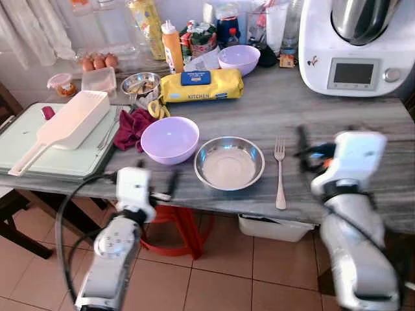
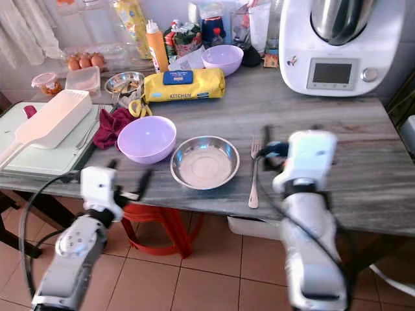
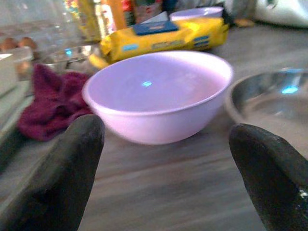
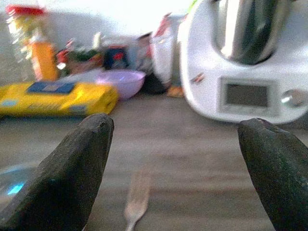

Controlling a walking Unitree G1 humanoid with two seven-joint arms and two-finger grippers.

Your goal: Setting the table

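A lilac bowl stands on the grey table beside a steel bowl, with a fork lying to the right of it. My left gripper is open at the table's front edge, just short of the lilac bowl, which sits between its fingertips in the left wrist view. My right gripper is open just right of the fork, fingers pointing across the table. A second lilac bowl stands at the back.
A white kitchen machine fills the back right. A yellow wipes pack, bottles, a small steel dish and a maroon cloth crowd the back left. A white scoop lies on a pale board. A red stool stands under the table.
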